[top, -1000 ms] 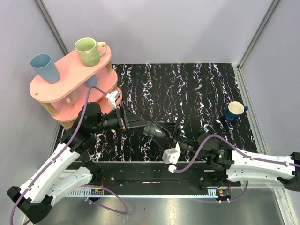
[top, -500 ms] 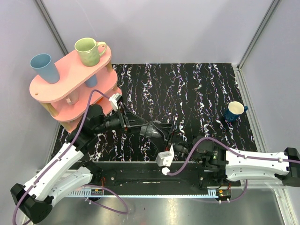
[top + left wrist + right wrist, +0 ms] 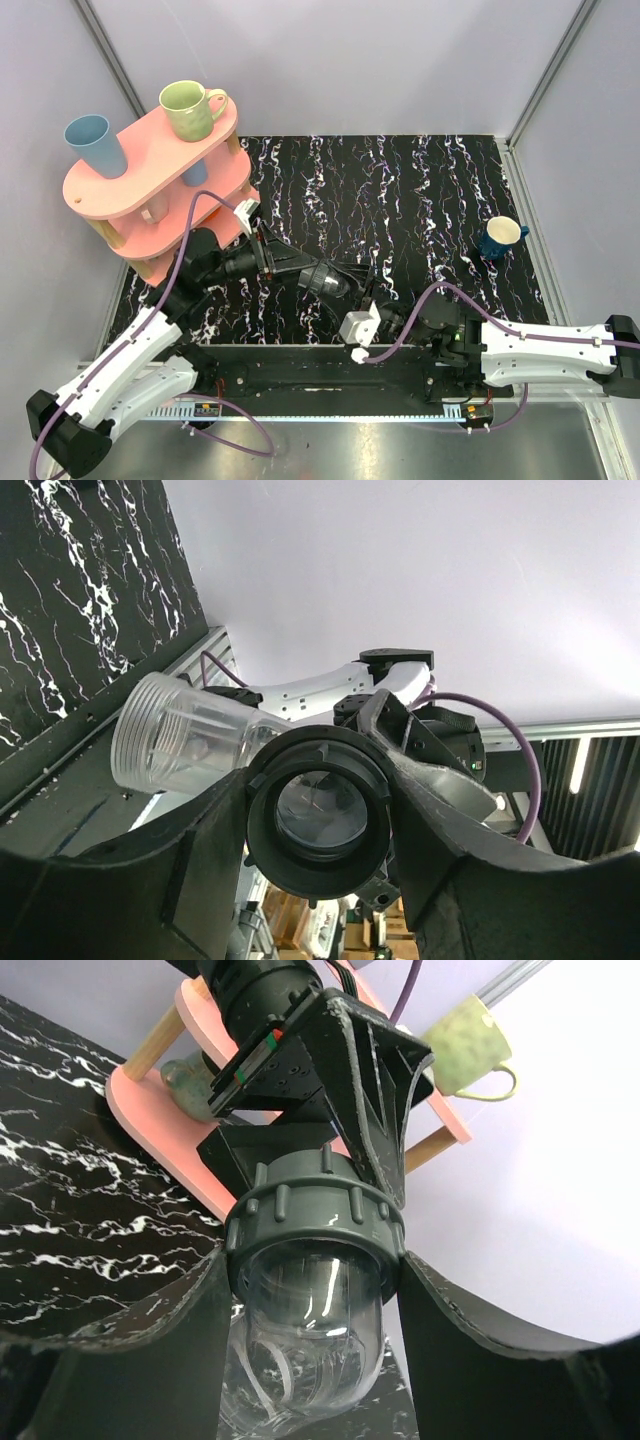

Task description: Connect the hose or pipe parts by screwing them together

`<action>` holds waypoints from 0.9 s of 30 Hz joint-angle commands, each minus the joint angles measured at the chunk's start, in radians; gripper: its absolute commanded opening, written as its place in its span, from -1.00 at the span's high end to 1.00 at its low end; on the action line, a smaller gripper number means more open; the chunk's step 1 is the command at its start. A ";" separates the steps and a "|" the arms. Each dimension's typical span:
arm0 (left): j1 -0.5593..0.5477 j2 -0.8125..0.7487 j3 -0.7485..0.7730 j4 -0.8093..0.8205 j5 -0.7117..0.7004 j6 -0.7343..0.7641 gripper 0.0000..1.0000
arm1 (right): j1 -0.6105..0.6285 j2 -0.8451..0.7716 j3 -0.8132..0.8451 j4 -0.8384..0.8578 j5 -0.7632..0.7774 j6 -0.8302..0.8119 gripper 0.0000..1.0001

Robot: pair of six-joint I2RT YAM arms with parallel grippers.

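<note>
grey collar [image 3: 315,1222] in left gripper [image 3: 320,815], grey collar of the clear fitting [image 3: 312,1305] in right gripper [image 3: 312,1345]

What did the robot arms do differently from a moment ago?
The left tool kept its hold on the dark ring fitting. The right arm slid a little left, and the right tool kept its hold on the grey collar of the clear fitting. The fittings barely shifted. The pink shelf and the blue mug did not move.

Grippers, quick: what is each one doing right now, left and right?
Left gripper: closed on the grey collar.
Right gripper: closed on the grey collar of the clear pipe piece.
</note>
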 commanded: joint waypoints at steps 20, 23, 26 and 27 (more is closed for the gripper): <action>-0.023 -0.199 -0.184 0.479 0.100 0.699 1.00 | -0.044 0.024 0.126 0.059 -0.015 1.222 1.00; -0.023 -0.231 -0.254 0.647 0.089 0.658 1.00 | -0.050 0.004 0.090 0.130 -0.026 1.301 1.00; -0.024 -0.245 -0.312 0.782 0.083 0.637 1.00 | -0.055 -0.019 0.083 0.155 -0.035 1.339 1.00; -0.024 -0.245 -0.319 0.793 0.084 0.633 1.00 | -0.055 -0.024 0.080 0.155 -0.032 1.341 1.00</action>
